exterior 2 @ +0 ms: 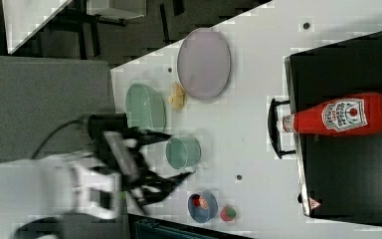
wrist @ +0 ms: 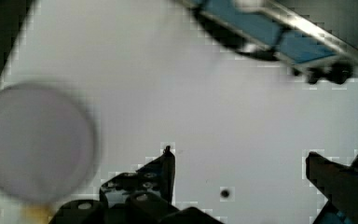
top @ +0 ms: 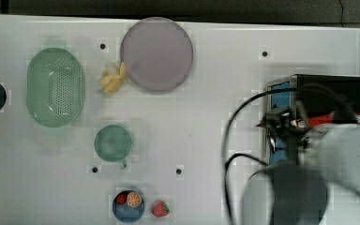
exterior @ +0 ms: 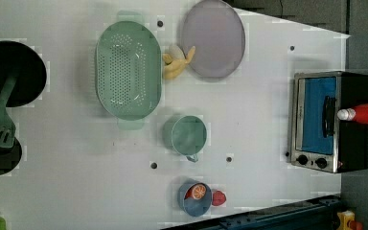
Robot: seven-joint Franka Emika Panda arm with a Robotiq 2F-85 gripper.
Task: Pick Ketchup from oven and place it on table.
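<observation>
Ketchup (exterior 2: pixel 345 116) lies on its side on the roof of the oven (exterior 2: pixel 348 164), its white cap overhanging the door edge. The oven stands at the table's (top: pixel 206 122) right edge in the top view. The arm reaches over the table beside the oven, not touching the bottle. Gripper (wrist: pixel 240 170) fingers stand wide apart, holding nothing, above bare tabletop near the purple plate (wrist: pixel 30 142).

in the top view, the blurred arm (top: pixel 337 159) covers much of the oven (top: pixel 330 86) and most of the ketchup (top: pixel 330 121), whose cap still shows. in the left view, the ketchup (exterior: pixel 364 114) runs off the left view's right edge. small fruit in the blue bowl (exterior: pixel 191 203) is too small to tell.
</observation>
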